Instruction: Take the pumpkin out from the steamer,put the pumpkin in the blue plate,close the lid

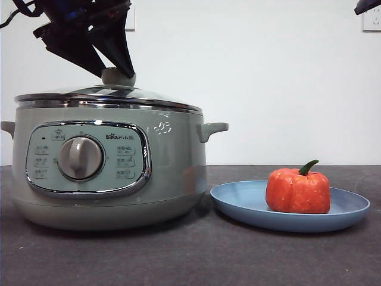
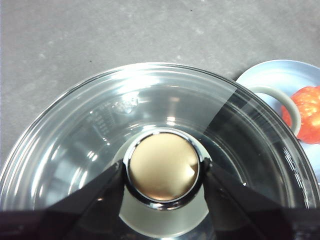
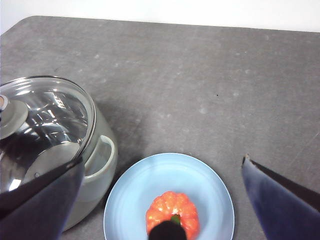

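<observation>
The glass lid (image 1: 107,95) sits level on the rim of the sage-green steamer (image 1: 172,161). My left gripper (image 1: 119,65) comes down from the upper left, and the left wrist view shows its two jaws pressed against either side of the lid's pale knob (image 2: 162,167). To the right of the pot, the orange pumpkin (image 1: 297,190) stands upright in the blue plate (image 1: 238,199), stem up. My right gripper (image 3: 162,160) hangs open high above the plate (image 3: 150,190) and pumpkin (image 3: 172,217), holding nothing.
The steamer's side handle (image 1: 213,128) sticks out toward the plate, a short gap from its rim. A white wall runs behind the dark grey table (image 1: 196,256). A wall socket (image 1: 372,21) shows at the upper right.
</observation>
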Robot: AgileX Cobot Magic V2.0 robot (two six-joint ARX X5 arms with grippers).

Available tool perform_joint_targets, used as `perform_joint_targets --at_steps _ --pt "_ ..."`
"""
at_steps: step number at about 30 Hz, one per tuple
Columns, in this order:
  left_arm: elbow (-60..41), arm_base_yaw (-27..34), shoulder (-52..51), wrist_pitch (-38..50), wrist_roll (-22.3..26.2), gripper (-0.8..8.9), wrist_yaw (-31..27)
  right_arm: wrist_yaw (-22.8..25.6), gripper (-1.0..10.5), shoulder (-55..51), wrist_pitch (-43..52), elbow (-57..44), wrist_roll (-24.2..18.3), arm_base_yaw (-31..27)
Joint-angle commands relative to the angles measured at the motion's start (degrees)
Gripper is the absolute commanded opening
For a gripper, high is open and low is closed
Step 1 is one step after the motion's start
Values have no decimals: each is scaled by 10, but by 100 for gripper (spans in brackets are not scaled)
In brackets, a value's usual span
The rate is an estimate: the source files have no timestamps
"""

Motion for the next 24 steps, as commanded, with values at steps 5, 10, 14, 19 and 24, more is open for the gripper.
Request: perform_joint_targets --at_steps 5,10,14,19,24 --pt "-4 -2 3 10 0 -13 11 1 597 0 1 -3 4 1" --pt "-4 -2 3 10 0 6 11 1 597 0 1 -3 4 1" --pt "-4 -2 3 8 0 157 11 1 597 0 -2 -3 4 1" --pt "-4 -2 3 7 0 382 9 1 597 0 -5 -3 4 1" --pt "-4 -2 2 9 0 381 8 1 597 0 -9 -3 4 1"
